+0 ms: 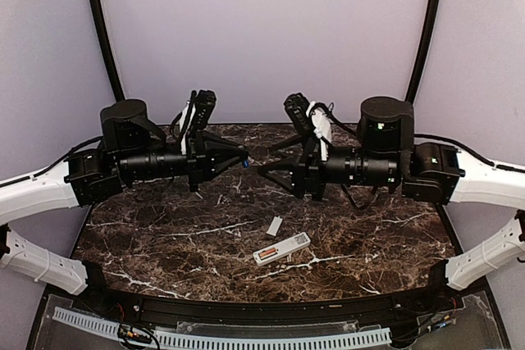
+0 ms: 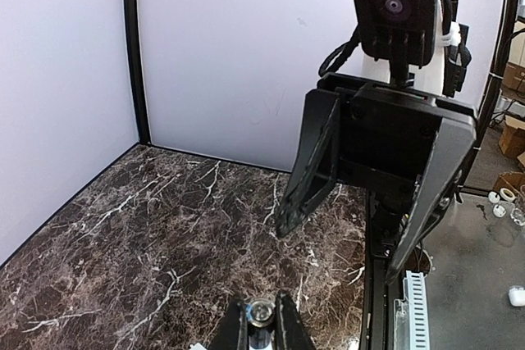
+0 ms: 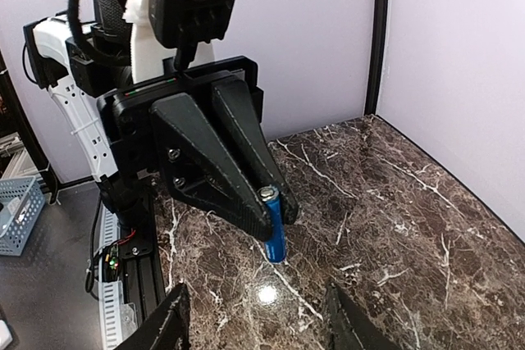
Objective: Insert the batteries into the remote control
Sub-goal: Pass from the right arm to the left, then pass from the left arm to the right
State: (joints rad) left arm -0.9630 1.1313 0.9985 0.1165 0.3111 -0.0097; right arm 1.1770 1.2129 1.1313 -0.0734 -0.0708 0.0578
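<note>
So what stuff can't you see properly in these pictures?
- Remote control: top view only, too small to read; whether a battery sits inside is unclear.
- Blue battery: top pinched between the left gripper fingers.
- Right gripper: open, fingertips cut by the bottom edge of its own view.
- Small white cover: too small for detail.

text: none legible | remote control [image 1: 281, 248]: markings too small to read | labels: none readable

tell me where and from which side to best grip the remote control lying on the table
Probably across its long edges near the middle, coming straight down from above. The remote control lies flat, a slim bar angled on the marble table; the small white cover lies just behind, apart from it.
</note>
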